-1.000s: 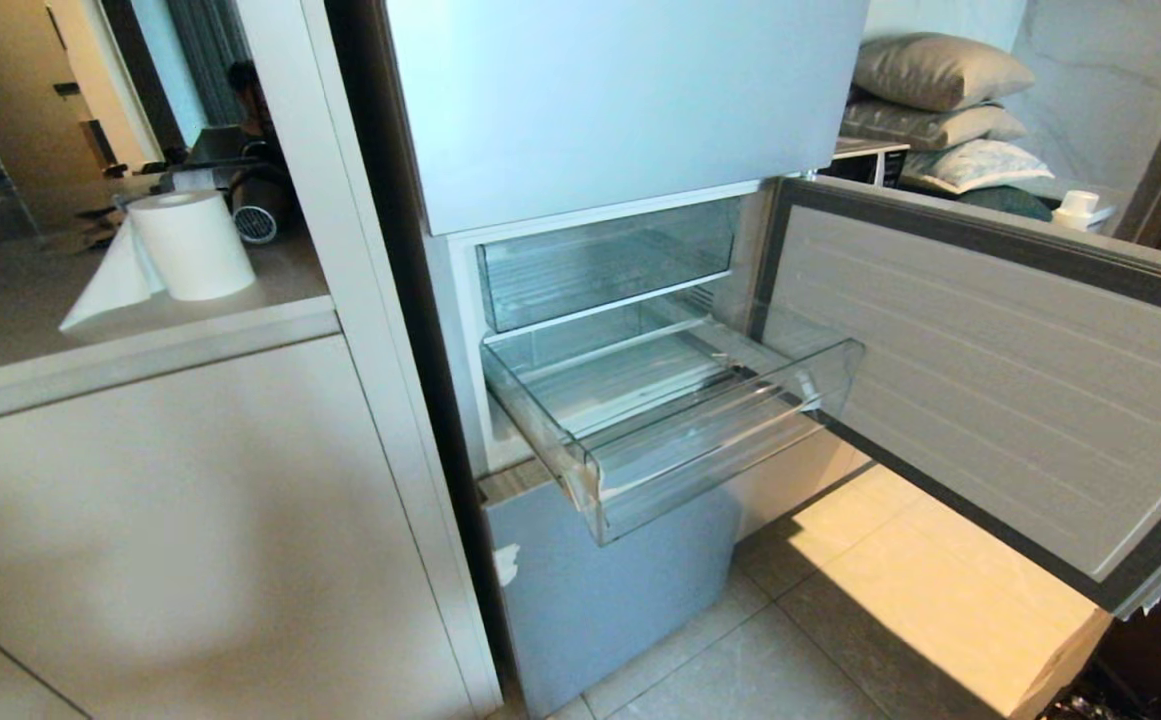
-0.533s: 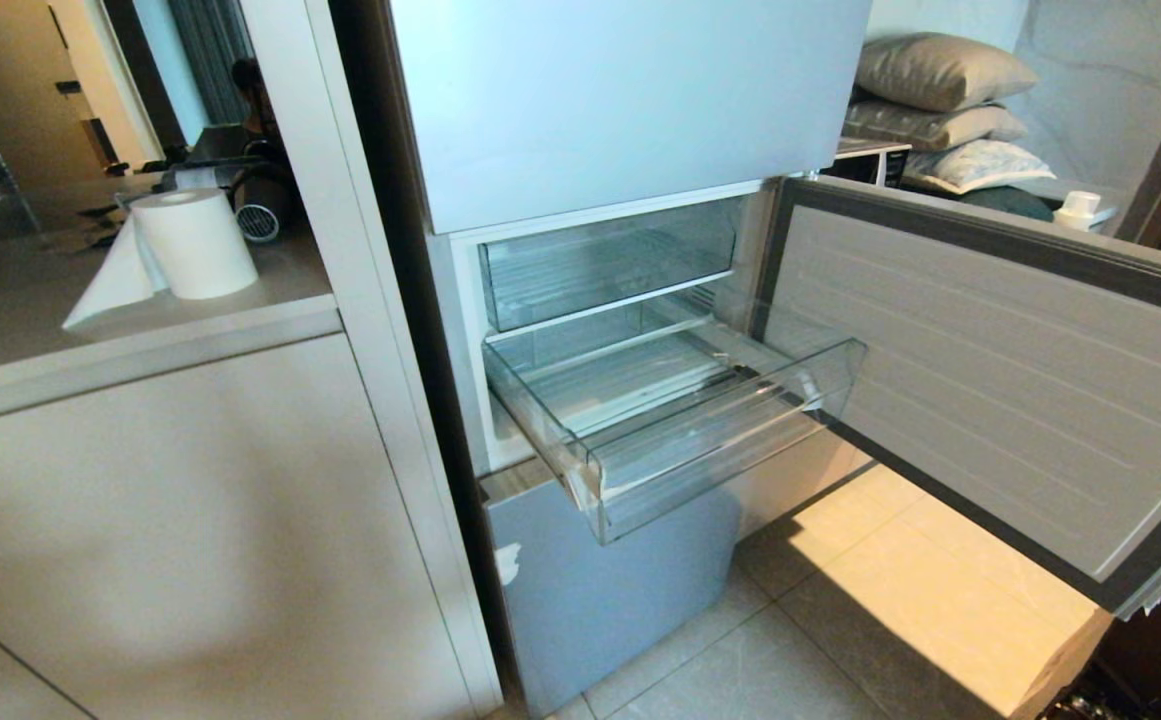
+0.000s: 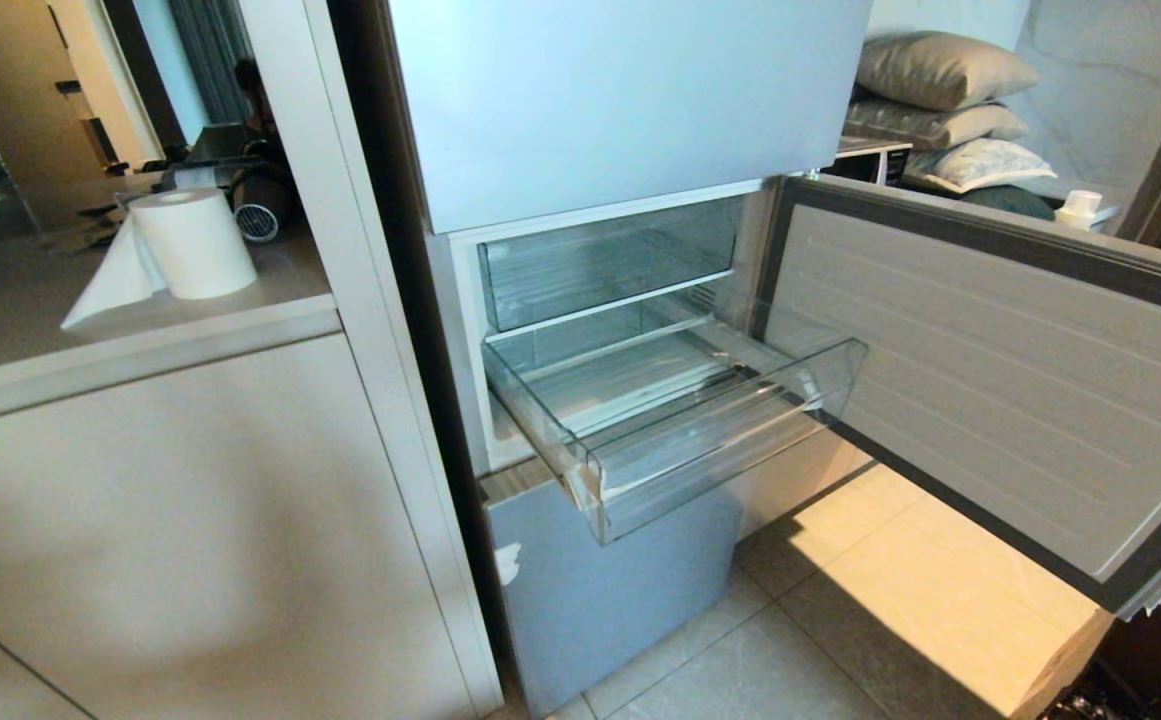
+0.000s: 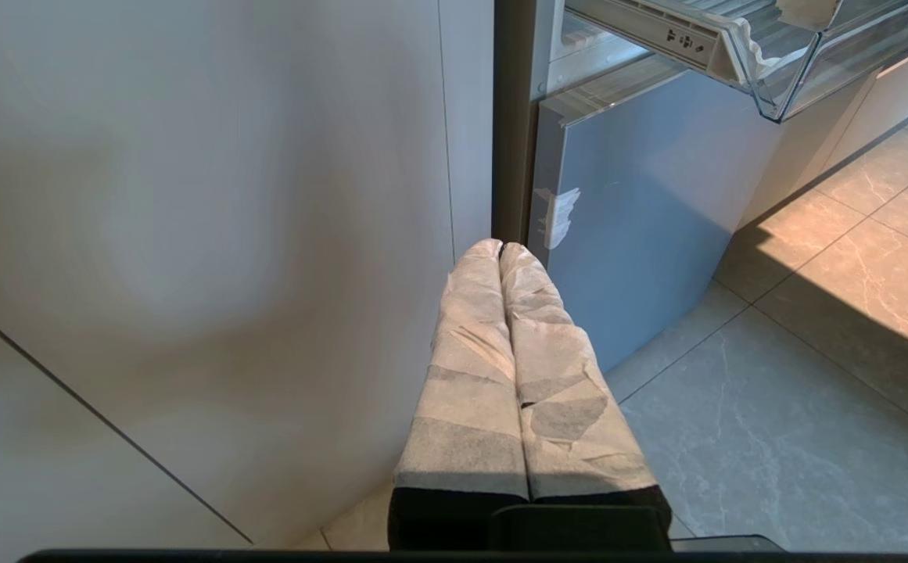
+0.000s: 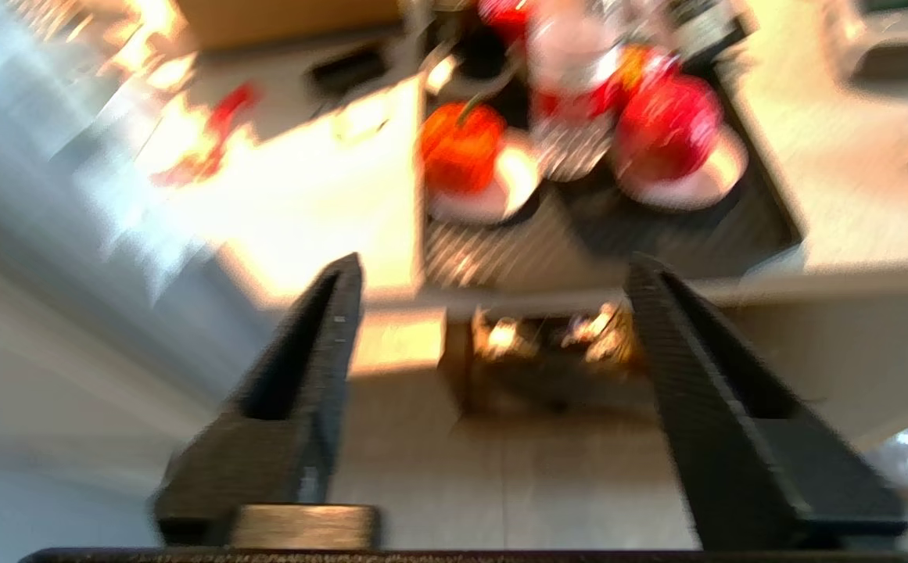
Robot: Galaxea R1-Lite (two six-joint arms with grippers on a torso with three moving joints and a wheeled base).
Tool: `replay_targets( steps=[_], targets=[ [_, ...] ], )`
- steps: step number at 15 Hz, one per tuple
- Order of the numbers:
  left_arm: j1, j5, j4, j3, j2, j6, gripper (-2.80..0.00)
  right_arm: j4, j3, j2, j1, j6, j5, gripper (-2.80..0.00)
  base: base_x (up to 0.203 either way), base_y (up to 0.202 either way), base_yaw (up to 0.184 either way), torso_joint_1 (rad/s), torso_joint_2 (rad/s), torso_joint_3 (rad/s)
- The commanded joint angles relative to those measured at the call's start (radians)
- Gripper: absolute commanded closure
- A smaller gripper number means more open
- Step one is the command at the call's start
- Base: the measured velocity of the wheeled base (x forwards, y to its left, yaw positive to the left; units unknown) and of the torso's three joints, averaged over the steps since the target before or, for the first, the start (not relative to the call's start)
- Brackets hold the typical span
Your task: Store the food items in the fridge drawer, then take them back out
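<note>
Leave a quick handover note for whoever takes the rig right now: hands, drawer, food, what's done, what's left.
Left hand: shut, empty, parked low beside the fridge's bottom door.
Right hand: open, empty, pointed toward a dark tray holding red and orange food items; the view is blurred.
Fridge drawer: pulled out, nothing in it; the middle door stands open.
Done: drawer and door opened.
Left: nothing stored yet. Pick up the food, load the drawer, then take it back out.
</note>
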Motion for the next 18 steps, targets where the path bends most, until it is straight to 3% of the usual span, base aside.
replay_targets(
  steps=[1, 5, 8, 14, 18],
  targets=[
    [0.0, 0.0, 0.001, 0.0, 0.0, 0.0, 0.0, -0.177, -0.002, 0.226, -0.049, 0.001, 0.002, -2.8, 0.0, 0.0, 0.0, 0.0, 0.0, 0.0],
    [0.0, 0.0, 0.001, 0.0, 0.0, 0.0, 0.0, -0.484, -0.013, 0.494, -0.091, -0.003, 0.003, -2.8, 0.0, 0.0, 0.0, 0.0, 0.0, 0.0],
    [0.0, 0.0, 0.001, 0.0, 0.0, 0.0, 0.0, -0.602, -0.076, 0.699, -0.1, 0.003, 0.003, -2.8, 0.0, 0.0, 0.0, 0.0, 0.0, 0.0],
    [0.0, 0.0, 0.001, 0.0, 0.0, 0.0, 0.0, -0.647, -0.361, 0.98, -0.162, 0.007, 0.001, -2.8, 0.0, 0.0, 0.0, 0.0, 0.0, 0.0],
    [0.0, 0.0, 0.001, 0.0, 0.0, 0.0, 0.0, -0.646, -0.479, 1.092, -0.188, 0.008, 0.002, -2.8, 0.0, 0.0, 0.0, 0.0, 0.0, 0.0]
  ],
)
